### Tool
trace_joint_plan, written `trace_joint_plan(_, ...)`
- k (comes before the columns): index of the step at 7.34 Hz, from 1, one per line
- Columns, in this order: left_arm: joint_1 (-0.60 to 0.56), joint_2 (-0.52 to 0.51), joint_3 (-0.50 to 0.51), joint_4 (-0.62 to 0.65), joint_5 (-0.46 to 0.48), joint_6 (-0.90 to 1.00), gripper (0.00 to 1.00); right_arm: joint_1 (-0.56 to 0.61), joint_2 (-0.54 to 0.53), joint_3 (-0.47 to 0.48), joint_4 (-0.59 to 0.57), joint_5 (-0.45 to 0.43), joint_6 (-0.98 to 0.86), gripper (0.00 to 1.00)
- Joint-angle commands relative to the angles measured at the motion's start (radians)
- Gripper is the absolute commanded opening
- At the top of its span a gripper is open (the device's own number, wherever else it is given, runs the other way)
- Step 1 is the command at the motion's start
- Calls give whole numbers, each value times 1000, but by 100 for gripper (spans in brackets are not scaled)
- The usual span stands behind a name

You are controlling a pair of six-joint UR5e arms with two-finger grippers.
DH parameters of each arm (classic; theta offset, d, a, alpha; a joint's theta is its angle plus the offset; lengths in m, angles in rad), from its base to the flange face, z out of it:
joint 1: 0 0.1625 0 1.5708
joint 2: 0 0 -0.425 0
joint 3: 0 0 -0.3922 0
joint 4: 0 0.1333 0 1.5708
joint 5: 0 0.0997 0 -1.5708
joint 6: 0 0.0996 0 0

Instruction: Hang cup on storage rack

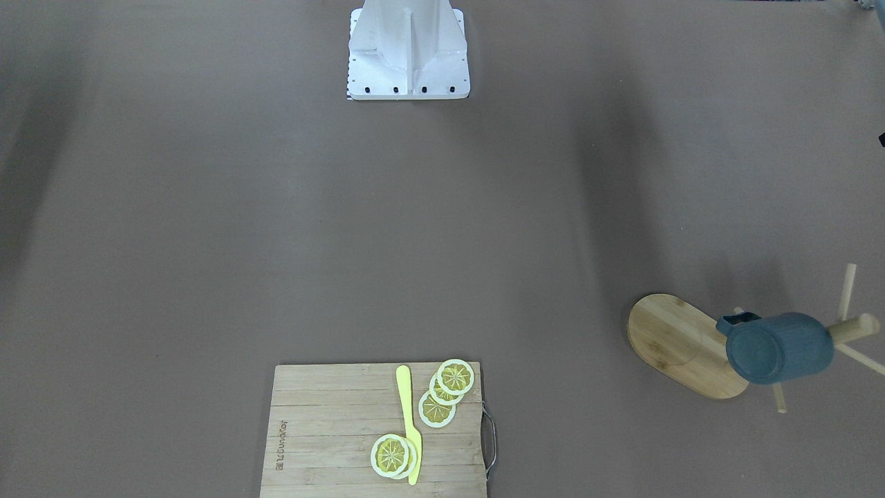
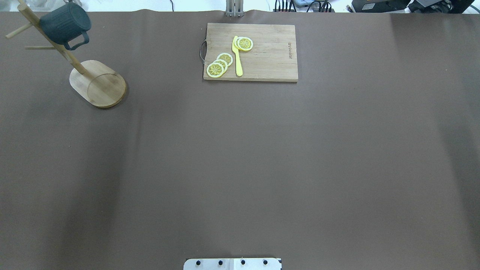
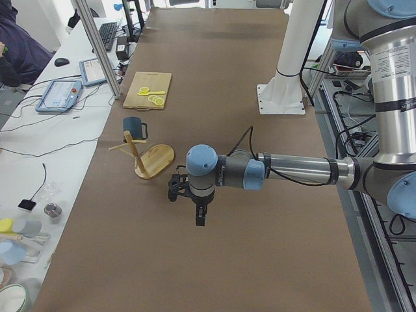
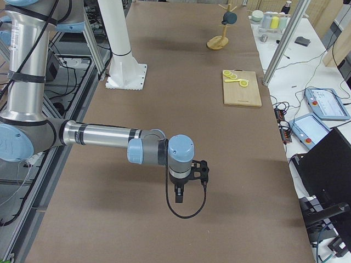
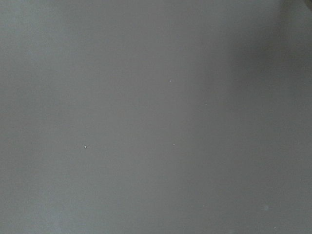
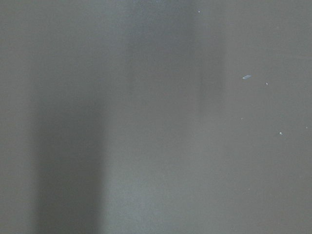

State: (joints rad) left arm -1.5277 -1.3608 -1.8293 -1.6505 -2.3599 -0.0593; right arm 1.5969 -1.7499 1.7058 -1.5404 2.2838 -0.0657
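While the cup (image 2: 64,22) is hanging high on the rack (image 2: 98,84) at the far left corner of the table (image 2: 240,157), the left gripper (image 3: 199,218) is hovering well apart from it, pointing down. The right gripper (image 4: 179,195) is hovering farther off. Both are holding nothing, but they are showing only side-on, so I cannot tell their opening. The cup is hiding its peg.

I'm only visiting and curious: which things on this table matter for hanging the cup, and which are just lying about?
Part of the job:
cup, hanging on a peg
storage rack

Just lying about:
cutting board
lemon slices
yellow knife
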Motion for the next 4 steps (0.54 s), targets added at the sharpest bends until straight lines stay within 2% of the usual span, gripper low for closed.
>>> trace_joint_plan(1, -15, -7, 5, -5, 86, 4, 99, 0, 3, -2, -1, -1, 1, 100)
trace_joint_plan(2, -15, -6, -2, -5, 152, 4, 99, 0, 3, -2, -1, -1, 1, 100)
trace_joint_plan(4, -17, 0, -7, -6, 149, 4, 99, 0, 3, -2, -1, 0, 1, 100)
